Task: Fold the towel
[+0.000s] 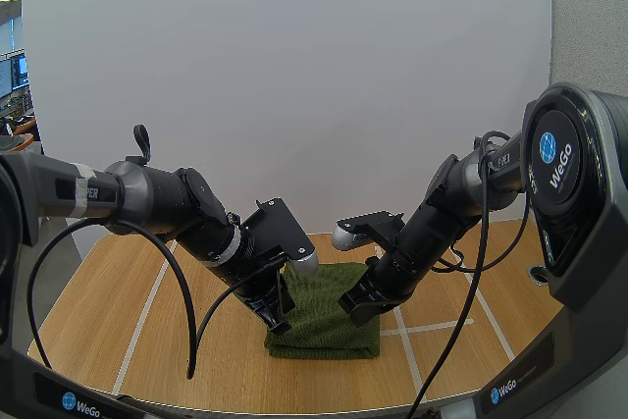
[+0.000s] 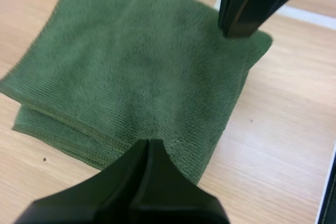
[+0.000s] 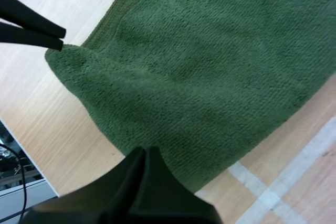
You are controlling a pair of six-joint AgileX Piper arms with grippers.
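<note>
A green towel (image 1: 324, 306) lies folded in a rough square on the wooden table, its layered edges showing in the left wrist view (image 2: 136, 72). My left gripper (image 1: 279, 321) hovers above the towel's left front edge, its fingers together as one dark wedge (image 2: 149, 144) over the hem. My right gripper (image 1: 355, 311) hovers above the towel's right side, and its fingers also lie together (image 3: 145, 151) over the towel (image 3: 210, 66) at its edge. Each wrist view has the other arm's gripper at a towel corner (image 2: 236, 30) (image 3: 58, 38). Nothing is lifted.
The table (image 1: 108, 291) carries white tape lines (image 1: 147, 311) (image 3: 273, 192). Its curved front edge (image 1: 294, 407) runs just in front of the towel. Bare wood lies to the left and right of the arms.
</note>
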